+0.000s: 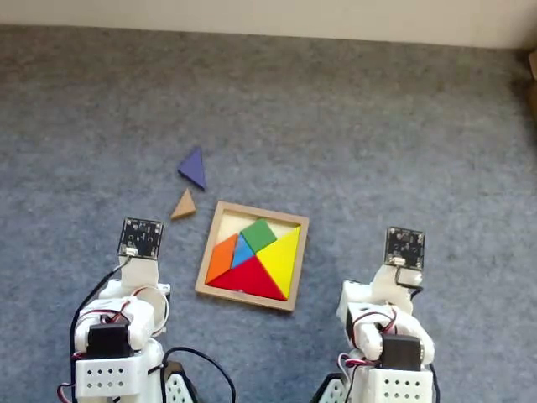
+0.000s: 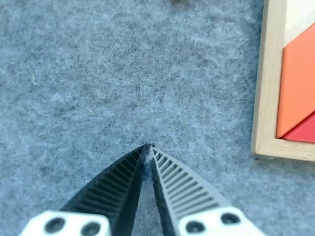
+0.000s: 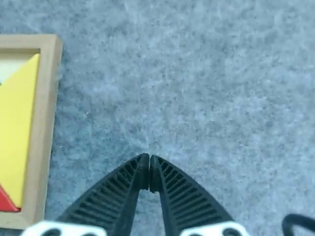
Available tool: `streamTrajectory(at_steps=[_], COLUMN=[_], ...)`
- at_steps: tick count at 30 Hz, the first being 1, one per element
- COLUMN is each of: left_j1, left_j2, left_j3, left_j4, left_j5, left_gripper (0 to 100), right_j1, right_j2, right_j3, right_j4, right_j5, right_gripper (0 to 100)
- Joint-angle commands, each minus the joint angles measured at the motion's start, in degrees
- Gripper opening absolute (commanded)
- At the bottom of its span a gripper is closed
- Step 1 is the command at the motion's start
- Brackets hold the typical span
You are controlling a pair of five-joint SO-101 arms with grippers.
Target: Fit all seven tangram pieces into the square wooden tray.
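The square wooden tray (image 1: 209, 267) lies on the grey carpet between the two arms. It holds an orange piece (image 1: 221, 256), a blue piece (image 1: 242, 251), a green piece (image 1: 259, 235), a yellow triangle (image 1: 281, 256) and a red triangle (image 1: 249, 276). Two pieces lie on the carpet beyond the tray's far left corner: a dark blue triangle (image 1: 194, 168) and a tan triangle (image 1: 184, 205). My left gripper (image 2: 149, 146) is shut over bare carpet left of the tray frame (image 2: 266, 98). My right gripper (image 3: 145, 157) is shut over carpet right of the tray frame (image 3: 44, 123).
Grey carpet spreads around the tray, with open floor at the far side. A pale wall edge (image 1: 268, 21) runs along the back. Both arm bases (image 1: 117, 353) (image 1: 386, 353) stand at the near edge.
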Motion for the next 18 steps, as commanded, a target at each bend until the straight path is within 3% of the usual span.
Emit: streamTrajectory(at_steps=[1,8,13,18], left_j1=[-0.13,-0.57,-0.48,-0.57], left_j2=[-2.15,-2.15,-2.15,-2.15], left_j3=[1.19,-0.13,-10.51,-15.6], left_j4=[0.44,0.26,0.18,-2.99], left_j5=[0.44,0.18,-1.05,-17.85], left_gripper=[1,1,1,1], right_j1=[3.38,3.21,3.12,3.12], right_j2=[-1.45,-1.54,-1.54,-1.54], right_j3=[8.75,8.75,8.75,8.75], right_j4=[0.13,0.13,0.13,0.13], right_j5=[0.44,0.44,0.44,0.44], right_gripper=[1.6,1.6,1.6,1.6])
